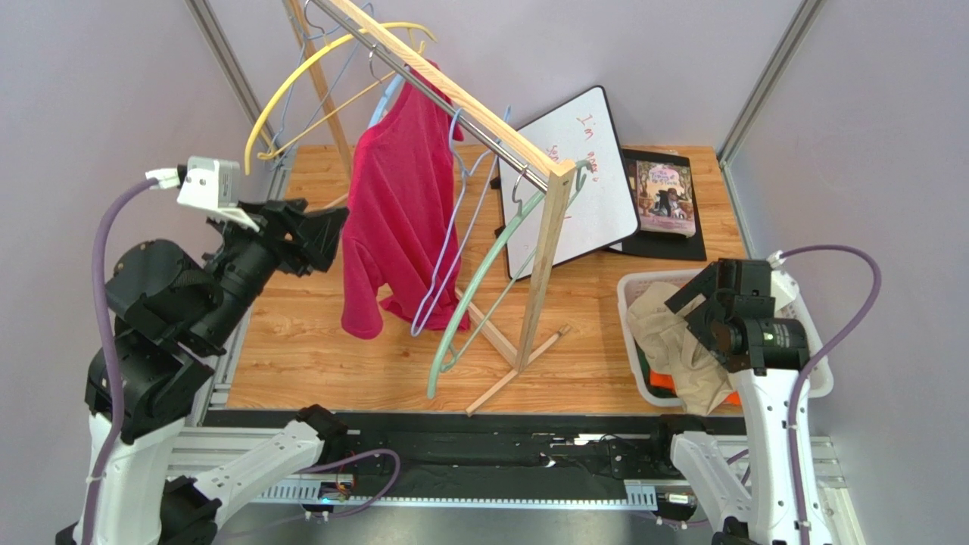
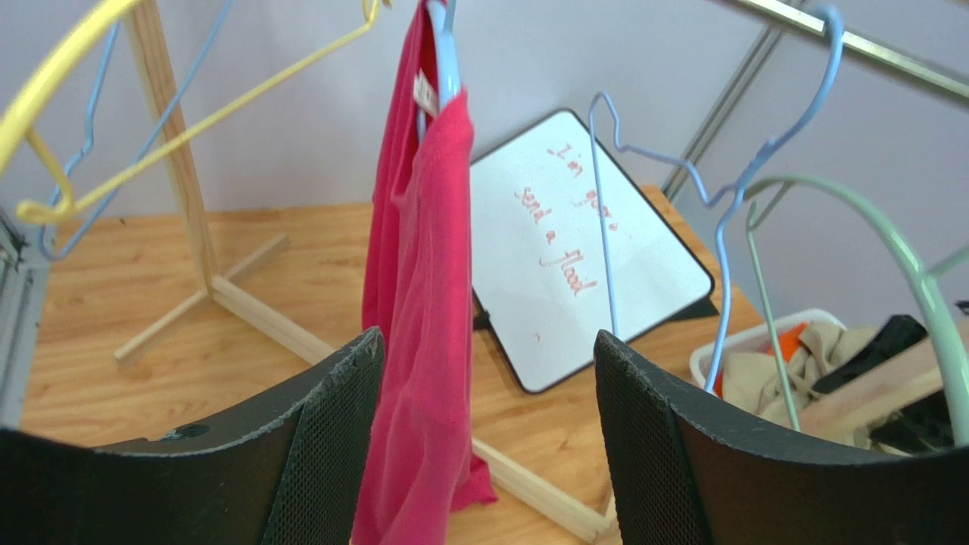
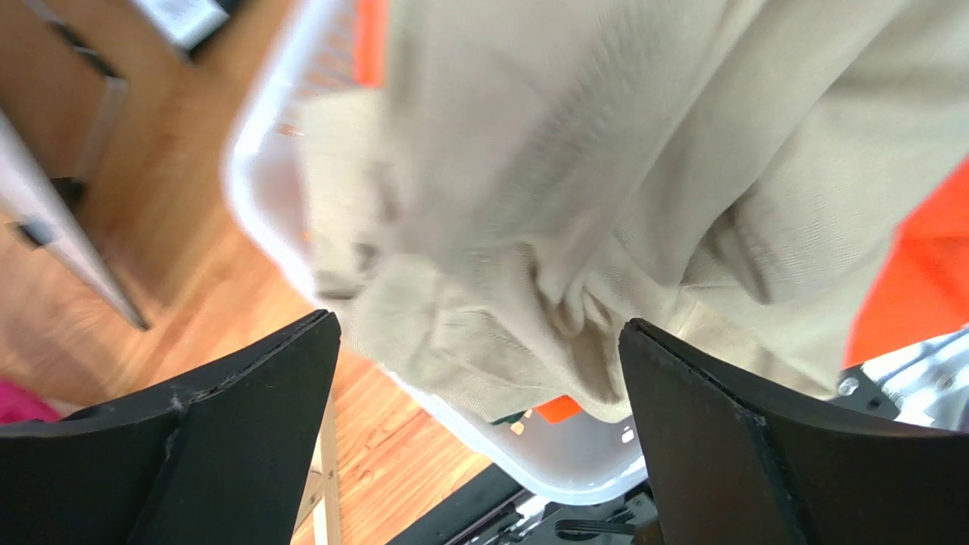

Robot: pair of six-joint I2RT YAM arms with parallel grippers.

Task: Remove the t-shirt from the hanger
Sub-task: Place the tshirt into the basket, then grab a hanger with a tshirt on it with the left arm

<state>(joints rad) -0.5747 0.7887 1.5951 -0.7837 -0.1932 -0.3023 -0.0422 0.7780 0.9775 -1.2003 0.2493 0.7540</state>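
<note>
Nearest the bases, the right gripper [image 3: 478,324] hangs over the white laundry basket [image 1: 631,298], its fingers spread wide with nothing between them. Below it lies a crumpled beige garment [image 3: 591,193], blurred in the wrist view. It covers most of the basket, so only scraps of orange and dark green cloth [image 3: 921,273] show beneath.

The left gripper [image 1: 319,233] is raised on the left, jaws wide apart and holding nothing. It points at the pink-red t-shirt [image 1: 398,193], close beside its edge; whether a finger touches the fabric cannot be told. The t-shirt hangs on a pale blue hanger [image 2: 446,57] from the wooden rack's rail [image 1: 478,102], and the frame cuts off the hook. A small tag sits at the collar, its print too small to read.

Bare hangers share the rail: a yellow one [image 1: 296,85], a lilac wire one [image 1: 449,250] and a mint-green one [image 1: 489,273].

Further back, a whiteboard [image 1: 580,170] stands behind the rack. Its red handwriting begins "I'm", and the rest is unclear. Beyond lies an illustrated book [image 1: 665,196], its title illegible.
</note>
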